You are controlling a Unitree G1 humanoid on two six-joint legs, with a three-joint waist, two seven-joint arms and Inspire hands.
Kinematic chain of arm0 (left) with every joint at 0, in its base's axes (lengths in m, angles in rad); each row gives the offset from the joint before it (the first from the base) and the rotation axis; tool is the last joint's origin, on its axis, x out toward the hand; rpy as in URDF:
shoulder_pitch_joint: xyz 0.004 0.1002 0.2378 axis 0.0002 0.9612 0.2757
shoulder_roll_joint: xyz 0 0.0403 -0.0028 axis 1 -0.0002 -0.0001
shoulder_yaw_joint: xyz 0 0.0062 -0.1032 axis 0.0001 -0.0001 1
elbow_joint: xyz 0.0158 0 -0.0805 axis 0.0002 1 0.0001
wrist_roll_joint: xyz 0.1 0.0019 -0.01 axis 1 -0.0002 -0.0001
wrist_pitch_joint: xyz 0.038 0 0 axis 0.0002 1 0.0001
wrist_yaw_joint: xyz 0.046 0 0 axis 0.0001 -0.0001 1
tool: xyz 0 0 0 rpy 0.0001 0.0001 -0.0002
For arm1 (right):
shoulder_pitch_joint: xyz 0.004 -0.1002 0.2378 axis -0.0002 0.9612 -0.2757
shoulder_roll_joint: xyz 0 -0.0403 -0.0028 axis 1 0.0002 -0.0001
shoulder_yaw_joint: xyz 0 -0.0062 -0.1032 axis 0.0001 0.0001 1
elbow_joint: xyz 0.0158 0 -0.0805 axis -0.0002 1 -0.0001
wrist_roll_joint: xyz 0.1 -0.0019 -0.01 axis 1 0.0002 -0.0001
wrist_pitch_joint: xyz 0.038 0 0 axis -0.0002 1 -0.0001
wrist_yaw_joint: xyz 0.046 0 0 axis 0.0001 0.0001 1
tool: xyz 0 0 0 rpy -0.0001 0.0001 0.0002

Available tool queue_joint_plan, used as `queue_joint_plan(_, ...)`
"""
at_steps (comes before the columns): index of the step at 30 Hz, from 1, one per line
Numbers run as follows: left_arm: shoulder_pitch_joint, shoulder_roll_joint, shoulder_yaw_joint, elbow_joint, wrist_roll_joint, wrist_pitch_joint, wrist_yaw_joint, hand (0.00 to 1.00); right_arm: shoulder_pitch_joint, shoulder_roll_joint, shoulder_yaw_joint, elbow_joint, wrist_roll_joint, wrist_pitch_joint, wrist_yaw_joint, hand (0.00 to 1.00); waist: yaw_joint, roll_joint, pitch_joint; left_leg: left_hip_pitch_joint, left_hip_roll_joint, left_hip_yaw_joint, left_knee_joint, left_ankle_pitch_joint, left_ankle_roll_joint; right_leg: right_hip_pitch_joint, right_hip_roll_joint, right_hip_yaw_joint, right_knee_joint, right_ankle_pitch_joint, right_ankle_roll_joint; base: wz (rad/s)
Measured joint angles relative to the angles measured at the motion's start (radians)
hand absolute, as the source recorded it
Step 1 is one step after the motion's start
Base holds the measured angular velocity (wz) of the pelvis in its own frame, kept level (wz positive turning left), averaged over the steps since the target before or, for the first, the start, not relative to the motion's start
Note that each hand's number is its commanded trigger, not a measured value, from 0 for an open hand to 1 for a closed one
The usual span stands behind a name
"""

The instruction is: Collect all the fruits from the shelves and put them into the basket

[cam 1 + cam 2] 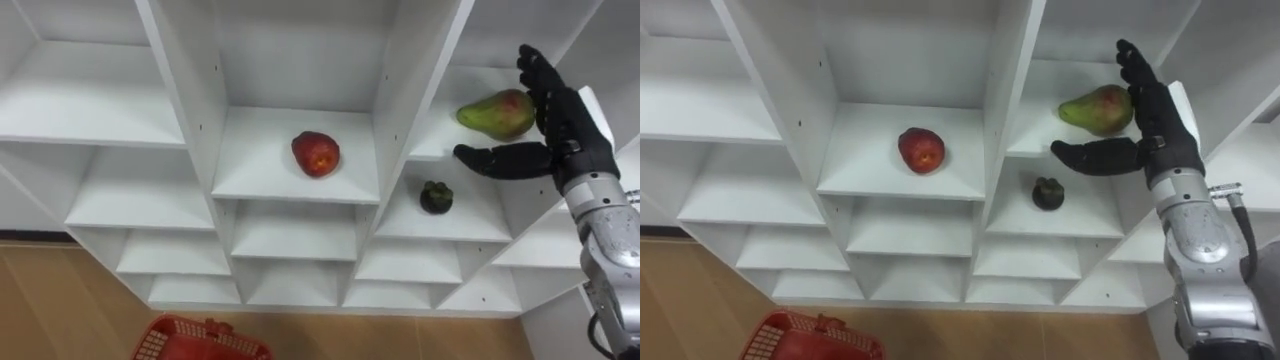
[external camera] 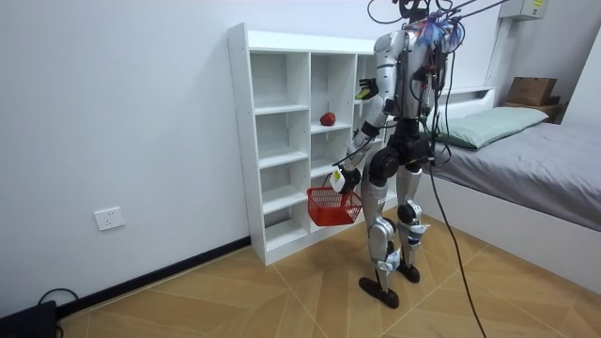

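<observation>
A red apple [image 1: 315,153] lies on the middle shelf of the white closet [image 1: 190,90]. In the compartment to its right sits a green and red pear [image 1: 495,113]. A small dark fruit [image 1: 436,197] rests one shelf lower. My right hand [image 1: 565,120] is open beside the pear: straight fingers stand at its right side and the thumb reaches under its front, apart from it or barely touching. A red basket [image 1: 200,340] hangs low at my left. In the room view my left hand [image 2: 349,177] grips the basket [image 2: 331,205] by its handle.
I stand facing the closet [image 2: 282,141] on a wood floor. A bed [image 2: 526,160] lies to my right, at the room view's right. The other compartments hold nothing.
</observation>
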Motion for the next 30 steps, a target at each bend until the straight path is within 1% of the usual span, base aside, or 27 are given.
queue_joint_plan(3,0.000,0.000,0.005,0.000,0.000,0.001,0.001,1.00,-0.011,0.000,0.000,0.012,0.000,0.002,-0.001,0.00,-0.002,-0.005,0.0027,0.000,0.000,0.000,0.000,0.000,0.000,0.000,0.000,-0.002,0.000,0.000,0.000,0.00)
queue_joint_plan(5,0.001,0.000,0.014,0.000,0.000,0.003,0.001,1.00,-0.012,0.000,-0.002,0.013,-0.002,0.002,-0.001,0.00,-0.004,-0.012,0.0051,-0.003,0.000,-0.003,0.000,0.000,0.000,0.000,0.000,-0.006,-0.001,0.000,0.000,0.03)
queue_joint_plan(7,0.001,0.000,0.019,0.000,0.000,0.005,0.000,1.00,-0.018,0.000,-0.003,0.013,-0.003,0.008,-0.001,0.00,-0.005,-0.015,0.0034,-0.006,0.000,-0.004,0.001,0.000,0.000,-0.002,0.000,-0.005,-0.001,0.000,0.000,0.00)
queue_joint_plan(8,0.002,0.000,0.019,0.000,0.000,0.005,-0.001,1.00,-0.034,0.000,-0.004,0.020,-0.003,0.015,-0.001,0.00,-0.006,-0.016,0.0031,-0.007,-0.001,-0.004,0.002,0.000,0.000,-0.002,-0.001,-0.005,-0.001,0.000,0.000,0.00)
queue_joint_plan(11,0.002,-0.001,0.019,-0.010,0.001,0.006,-0.007,1.00,-0.082,-0.003,-0.008,0.063,-0.002,0.016,-0.009,0.00,-0.007,-0.016,0.0023,-0.007,-0.001,-0.005,0.002,0.000,0.000,-0.001,0.000,-0.006,-0.001,0.000,0.000,0.00)
queue_joint_plan(13,0.002,-0.001,0.019,-0.020,0.001,0.006,-0.011,1.00,-0.099,-0.009,-0.009,0.078,-0.002,0.019,-0.015,0.00,-0.005,-0.016,0.0015,-0.007,0.000,-0.007,0.002,0.000,0.000,-0.001,0.000,-0.007,-0.001,0.000,0.000,0.02)
queue_joint_plan(18,0.006,-0.001,0.019,-0.030,0.000,0.006,-0.015,1.00,-0.100,-0.022,-0.009,0.078,-0.002,0.019,-0.016,0.00,-0.003,-0.015,0.0007,-0.008,0.000,-0.010,0.002,0.000,0.000,0.000,0.000,-0.008,-0.001,0.000,0.000,0.01)
queue_joint_plan(21,0.007,-0.001,0.019,-0.039,-0.001,0.006,-0.016,1.00,-0.100,-0.025,-0.009,0.079,-0.001,0.020,-0.015,0.00,-0.004,-0.013,-0.0020,-0.007,0.000,-0.010,0.003,0.000,0.000,0.001,0.000,-0.007,-0.001,0.000,0.000,0.00)
queue_joint_plan(23,0.008,-0.001,0.019,-0.040,-0.001,0.007,-0.020,1.00,-0.100,-0.028,-0.009,0.084,-0.001,0.020,-0.014,0.00,-0.004,-0.010,-0.0093,-0.006,0.000,-0.010,0.003,0.000,0.000,0.001,0.000,-0.005,-0.001,0.000,0.000,0.00)
queue_joint_plan(27,0.007,0.000,0.019,-0.041,-0.003,0.013,-0.027,1.00,-0.100,-0.042,-0.008,0.126,0.002,0.022,0.004,0.00,0.001,-0.010,-0.0112,0.004,0.000,-0.010,0.003,0.000,0.000,0.010,0.000,-0.007,-0.001,0.000,0.000,0.00)
queue_joint_plan(30,0.009,0.001,0.019,-0.041,-0.002,0.024,-0.030,1.00,-0.104,-0.053,-0.008,0.183,0.014,0.038,0.031,0.00,0.010,-0.015,-0.0118,0.004,-0.001,-0.009,0.005,0.001,0.000,0.010,-0.001,-0.005,0.000,0.000,0.000,0.00)
